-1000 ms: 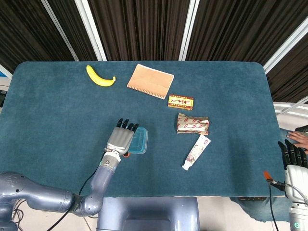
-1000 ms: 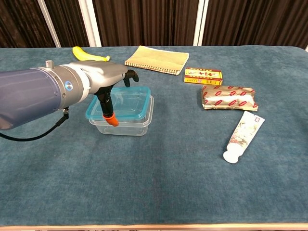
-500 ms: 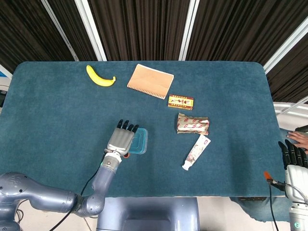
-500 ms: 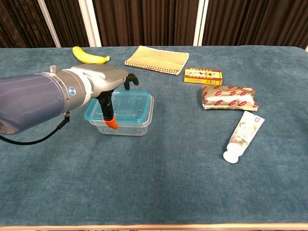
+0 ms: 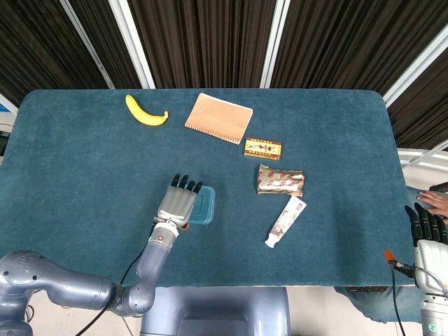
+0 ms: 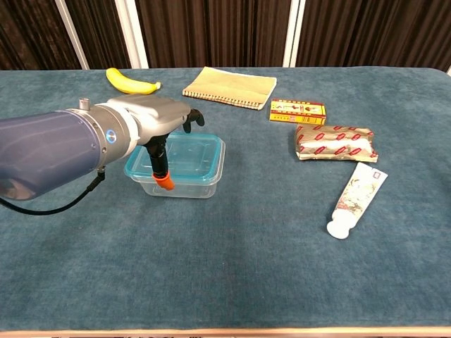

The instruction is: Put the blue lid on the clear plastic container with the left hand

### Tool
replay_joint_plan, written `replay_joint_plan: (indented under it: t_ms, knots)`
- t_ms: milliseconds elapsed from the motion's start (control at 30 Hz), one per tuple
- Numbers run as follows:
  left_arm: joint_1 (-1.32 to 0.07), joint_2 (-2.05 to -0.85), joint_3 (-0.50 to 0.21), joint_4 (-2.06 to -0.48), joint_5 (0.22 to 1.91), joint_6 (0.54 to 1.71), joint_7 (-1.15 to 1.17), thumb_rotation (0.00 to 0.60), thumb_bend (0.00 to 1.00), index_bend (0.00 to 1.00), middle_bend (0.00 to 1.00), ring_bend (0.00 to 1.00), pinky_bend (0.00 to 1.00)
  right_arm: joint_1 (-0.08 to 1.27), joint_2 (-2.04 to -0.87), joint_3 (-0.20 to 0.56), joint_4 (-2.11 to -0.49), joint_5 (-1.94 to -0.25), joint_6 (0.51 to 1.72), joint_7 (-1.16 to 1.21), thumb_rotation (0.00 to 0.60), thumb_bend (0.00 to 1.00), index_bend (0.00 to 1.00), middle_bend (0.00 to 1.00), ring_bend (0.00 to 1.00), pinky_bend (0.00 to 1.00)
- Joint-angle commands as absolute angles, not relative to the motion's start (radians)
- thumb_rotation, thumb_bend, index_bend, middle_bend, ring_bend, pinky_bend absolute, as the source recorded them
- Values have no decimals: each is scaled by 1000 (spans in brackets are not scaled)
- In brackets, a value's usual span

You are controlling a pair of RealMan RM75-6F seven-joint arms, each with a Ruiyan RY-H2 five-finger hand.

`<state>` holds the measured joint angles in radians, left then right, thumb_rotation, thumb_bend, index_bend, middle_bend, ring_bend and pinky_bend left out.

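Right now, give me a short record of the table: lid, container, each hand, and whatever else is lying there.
blue lid: lying on the clear plastic container
left hand: over the lid's left part, palm down
right hand: off the table's right edge, holds nothing
other items: banana, notebook, small box, foil packet, tube

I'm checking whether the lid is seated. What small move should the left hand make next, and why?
Probably nudge it right: the blue lid lies shifted left on the clear plastic container, and the left hand rests over its left part, so a nudge should help line it up.
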<state>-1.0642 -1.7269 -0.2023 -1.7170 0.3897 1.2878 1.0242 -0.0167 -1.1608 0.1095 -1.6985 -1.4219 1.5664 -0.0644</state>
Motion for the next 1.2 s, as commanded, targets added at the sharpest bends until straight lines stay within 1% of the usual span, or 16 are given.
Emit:
replay_joint_plan:
  t_ms: [33,600,967,1200]
  knots:
    - [-1065,-1730,-204,-1712,392,1290,1027,600,175,99,217,0,0,-16,-1161,109,-1699,-1422,1566,-65,600,268,52,0,0,0]
    - [-1065,-1740,-212,-1711,383,1291,1044,600,145,87,159,0,0,-17,-1158,109,-1703,-1418,1563,-64,600,268,51,0,0,0]
    - [-1062,-1744,-213,-1705,390,1292,1044,600,131,71,98,0,0,-17,-1158,109,-1704,-1416,1563,-64,600,268,52,0,0,0]
    - [-1062,-1746,-214,-1705,383,1293,1055,600,121,58,85,0,0,-17,-1157,109,-1704,-1415,1562,-64,600,268,51,0,0,0]
